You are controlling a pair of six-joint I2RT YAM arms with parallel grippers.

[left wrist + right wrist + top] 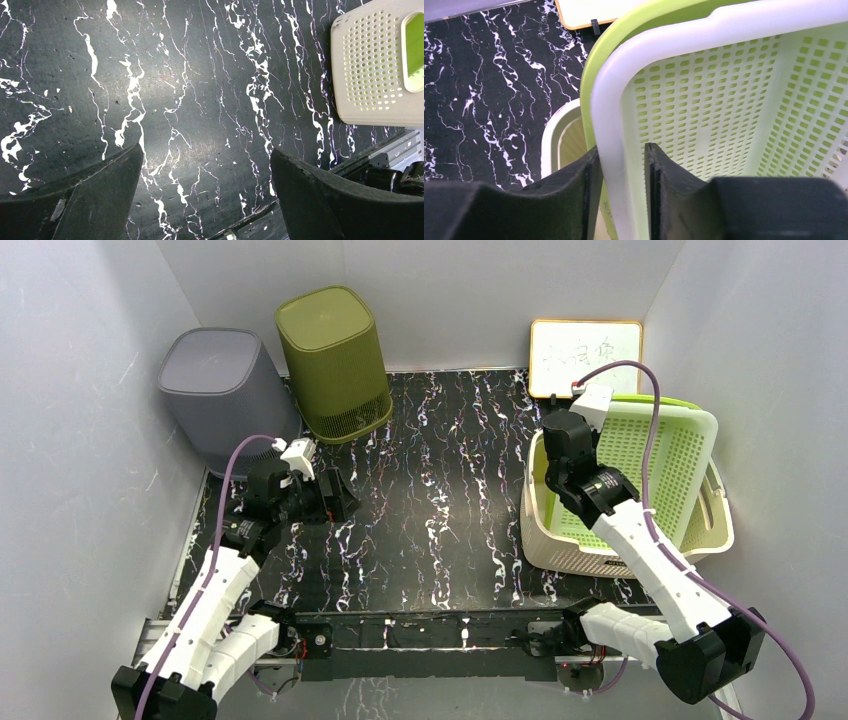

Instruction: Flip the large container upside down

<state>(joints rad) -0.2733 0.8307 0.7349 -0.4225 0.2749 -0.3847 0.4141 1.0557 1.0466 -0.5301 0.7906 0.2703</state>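
Large container (724,100), the white perforated basket: I record its pale rim between the two closing fingers of the right gripper (621,155), one finger on the outer face and one on the perforated inner face. From there the container's wall runs up and away from the fingers. In the overhead view the container (655,465) stands tilted on edge, its open side facing the right gripper (562,452), its lower part sitting inside a cream basket (560,540) directly beneath the gripper. A whiteboard (585,355) leans on the back wall beyond the gripper.

The left gripper (206,152) is released, fingers spread wide with nothing between them, hovering above the black marbled table (200,90). The cream basket's perforated end (375,65) lies well off to its right. Behind the left gripper (340,502) stand an olive bin (335,360) and, beside it, a grey bin (220,390).
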